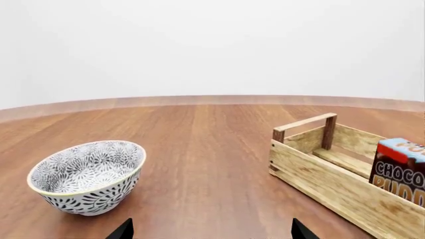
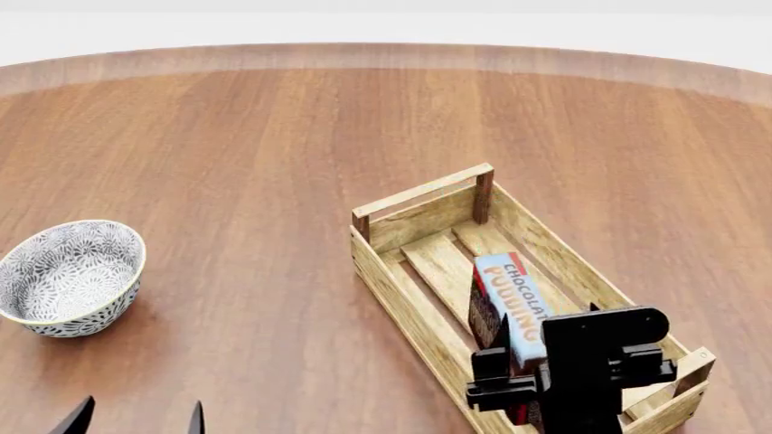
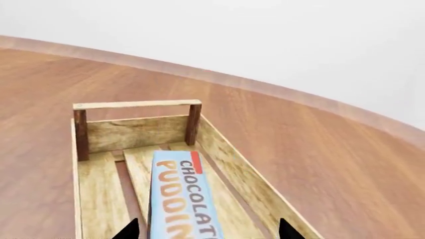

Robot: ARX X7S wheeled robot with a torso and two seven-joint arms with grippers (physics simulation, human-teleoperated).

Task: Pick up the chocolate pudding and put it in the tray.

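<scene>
The light-blue chocolate pudding carton (image 2: 516, 312) is inside the long light-wood slatted tray (image 2: 399, 285) on the brown table (image 2: 266, 163). The right gripper (image 2: 513, 375) is around it, and I cannot tell if it has let go. The left gripper (image 2: 136, 421) is wide and holds nothing.

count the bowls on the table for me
1. The bowl sits on the wooden table at the robot's left, apart from the tray. None seen elsewhere, though the right arm blocks the tray's near end.

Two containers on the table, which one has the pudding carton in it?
The long light-wood slatted tray, not the round patterned grey-white bowl. The light-blue chocolate pudding carton stands on edge on its slats; the bowl shows only its patterned inside.
</scene>
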